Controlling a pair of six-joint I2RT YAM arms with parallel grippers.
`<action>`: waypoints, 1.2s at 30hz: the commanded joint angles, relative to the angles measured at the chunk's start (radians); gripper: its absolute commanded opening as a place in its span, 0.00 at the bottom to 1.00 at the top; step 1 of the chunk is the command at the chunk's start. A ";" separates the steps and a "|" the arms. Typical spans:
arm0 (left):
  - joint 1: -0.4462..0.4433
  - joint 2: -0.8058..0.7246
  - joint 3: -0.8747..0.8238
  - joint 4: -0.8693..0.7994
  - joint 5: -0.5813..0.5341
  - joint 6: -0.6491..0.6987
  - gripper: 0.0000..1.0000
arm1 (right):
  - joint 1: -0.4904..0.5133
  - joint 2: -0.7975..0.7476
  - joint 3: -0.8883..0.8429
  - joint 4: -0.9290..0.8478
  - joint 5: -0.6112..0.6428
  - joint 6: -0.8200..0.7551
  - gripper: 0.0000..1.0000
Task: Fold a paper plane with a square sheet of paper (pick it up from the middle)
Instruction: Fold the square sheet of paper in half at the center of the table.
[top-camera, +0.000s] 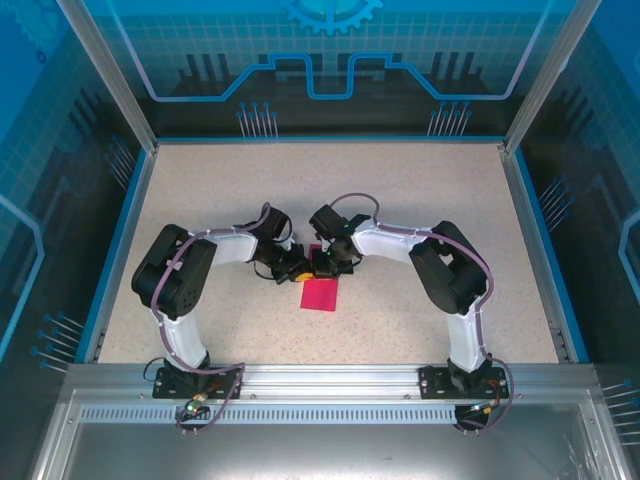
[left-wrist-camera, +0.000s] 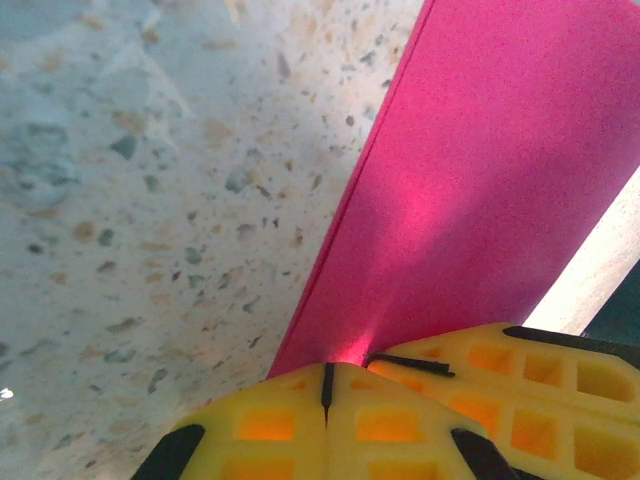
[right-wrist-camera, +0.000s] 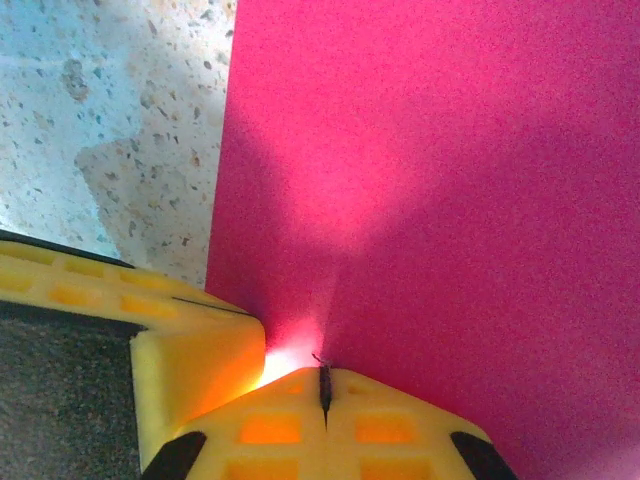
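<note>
Top view: both arms bent inward, wrists meet at table centre. L gripper (top-camera: 292, 266) and R gripper (top-camera: 325, 262) sit side by side, nearly touching.

Sheet of paper (top-camera: 320, 294): magenta-pink, rectangular outline from above. It sits mid-table, running under the two grippers, w/ part showing on their far side too. Speckled beige tabletop (top-camera: 420, 200) around it.

L wrist cam: L gripper (left-wrist-camera: 327, 368) has its yellow fingers pressed together, only a thin dark seam between them. The sheet (left-wrist-camera: 490, 180) runs out from the tips, up and to the right. It looks pinched at its edge. A 2nd yellow finger (left-wrist-camera: 520, 375), the R gripper's, sits just beside on the right.

R wrist cam: R gripper (right-wrist-camera: 323, 372) likewise closed tight, w/ the sheet (right-wrist-camera: 440, 180) coming straight out of the seam. Clamped on the paper edge. L gripper's finger (right-wrist-camera: 190, 345) is close on the left, touching or nearly so.

Can't tell whether the sheet lies flat on the table or is raised off it.

Alu rail (top-camera: 330, 378) along the near edge carries both arm bases.
</note>
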 joint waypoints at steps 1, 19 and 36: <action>-0.010 0.111 -0.061 -0.151 -0.180 -0.026 0.00 | 0.005 0.021 -0.018 0.012 -0.008 0.003 0.00; -0.009 0.140 -0.076 -0.202 -0.257 0.000 0.00 | -0.092 -0.240 -0.450 0.153 -0.026 -0.032 0.00; -0.010 0.144 -0.064 -0.197 -0.239 0.002 0.00 | -0.025 -0.087 -0.154 0.259 -0.051 -0.029 0.00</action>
